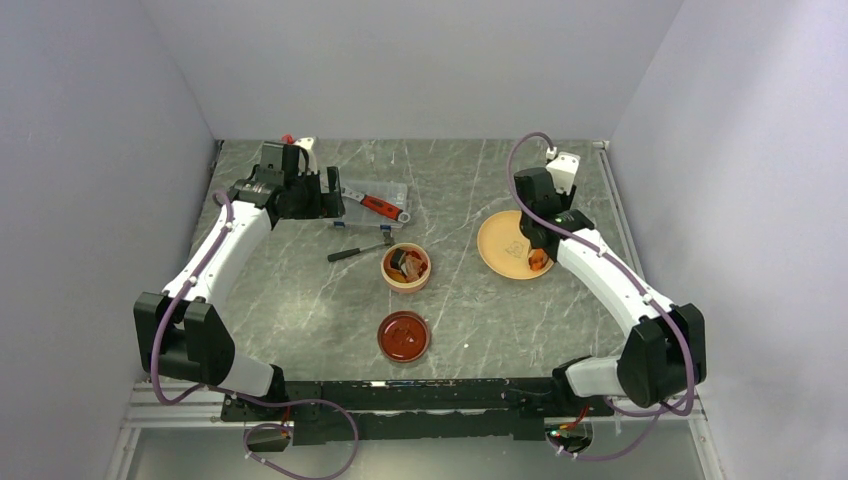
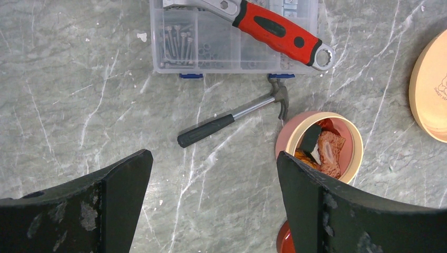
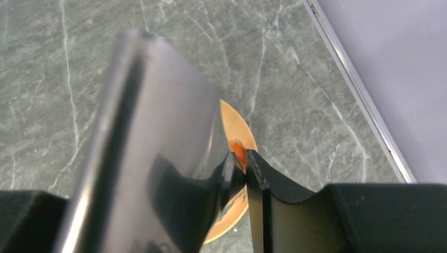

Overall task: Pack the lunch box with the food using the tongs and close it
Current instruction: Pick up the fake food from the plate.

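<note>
**A:** Where is the lunch box [image 1: 406, 268] found?

**B:** Well to the left of the right claw [image 1: 538, 258], uncovered, with several pieces of food [image 2: 322, 150] seen inside. Its lid [image 1: 404, 336] is laid apart, nearer the arm bases. One orange piece [image 3: 238, 153] is seen on the plate [image 1: 500, 240], directly beneath the claw.

**A:** How should it be taken?

**B:** The tips of the tongs [image 3: 153, 132] should probably be set either side of it, squeezed gently, then lifted straight before being carried across.

**A:** And the claw?

**B:** The tongs are clasped between jaws set partly apart. The left claw [image 2: 211, 158] is spread wide with nothing held, above the table [image 2: 79, 79], the box just beside its right finger.
</note>
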Robot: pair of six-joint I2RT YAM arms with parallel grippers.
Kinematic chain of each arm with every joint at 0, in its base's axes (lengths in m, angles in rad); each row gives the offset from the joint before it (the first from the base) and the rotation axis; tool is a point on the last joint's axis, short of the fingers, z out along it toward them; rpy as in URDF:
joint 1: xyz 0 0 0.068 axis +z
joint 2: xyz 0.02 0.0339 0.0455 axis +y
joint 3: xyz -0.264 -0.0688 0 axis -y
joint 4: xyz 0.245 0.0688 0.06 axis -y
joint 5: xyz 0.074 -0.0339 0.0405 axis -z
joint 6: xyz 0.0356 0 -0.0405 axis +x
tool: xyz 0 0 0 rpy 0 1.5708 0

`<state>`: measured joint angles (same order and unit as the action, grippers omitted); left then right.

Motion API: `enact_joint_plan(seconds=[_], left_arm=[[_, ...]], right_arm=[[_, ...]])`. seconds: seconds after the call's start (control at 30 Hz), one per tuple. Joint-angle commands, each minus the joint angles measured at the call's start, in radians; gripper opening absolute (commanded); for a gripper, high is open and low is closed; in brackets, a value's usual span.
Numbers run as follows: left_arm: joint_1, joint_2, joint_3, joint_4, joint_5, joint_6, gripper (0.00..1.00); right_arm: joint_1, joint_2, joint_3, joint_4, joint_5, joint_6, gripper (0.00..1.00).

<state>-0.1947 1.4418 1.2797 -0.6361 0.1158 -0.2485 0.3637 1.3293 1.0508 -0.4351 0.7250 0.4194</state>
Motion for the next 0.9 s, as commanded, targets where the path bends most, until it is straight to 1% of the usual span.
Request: enact_joint_plan(seconds=[0.0, 0.37, 0.77, 0.87], left_arm=[[0.005, -0.017, 0.004, 0.024, 0.002, 0.008, 0.94], [0.005, -0.018, 0.004, 0.023, 0.003, 0.008, 0.94], [0.005, -0.018, 0.005, 0.022, 0.004, 0.008, 0.94], [0.005, -0.018, 0.005, 0.021, 0.002, 0.008, 0.94]], right_arm=[[-0.018, 0.012, -0.012, 0.084, 0.027, 0.014, 0.45], [-0.04, 0.068, -0.026, 0.135, 0.024, 0.012, 0.46], [-0.049, 0.084, -0.075, 0.157, 0.021, 0.032, 0.47], [-0.051, 0.089, -0.077, 0.159, 0.015, 0.033, 0.43]])
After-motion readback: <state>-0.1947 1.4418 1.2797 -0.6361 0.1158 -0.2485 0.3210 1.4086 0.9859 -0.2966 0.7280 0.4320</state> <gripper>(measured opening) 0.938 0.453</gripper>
